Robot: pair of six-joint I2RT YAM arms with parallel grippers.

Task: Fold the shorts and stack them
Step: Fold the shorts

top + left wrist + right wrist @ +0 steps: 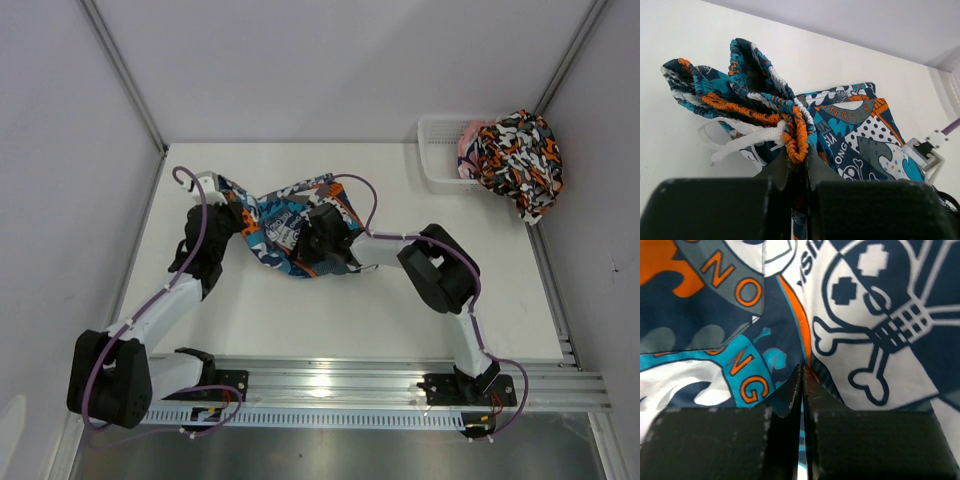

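The teal-blue, orange and white shorts [283, 222] lie bunched on the white table between my two grippers. My left gripper [232, 222] is shut on their gathered orange waistband [797, 135], with the white drawstring [742, 141] hanging loose to the left. My right gripper [318, 240] is shut on a thin fold of the same shorts [790, 315], with skull and lettering prints filling that view. The orange, black, white and grey blotched shorts [519, 158] hang over the basket's right side at the back right.
A white plastic mesh basket [440, 150] stands at the table's back right, with a bit of pink fabric [468, 140] inside. Grey walls close in the table at the back and sides. A metal rail [380, 385] runs along the near edge.
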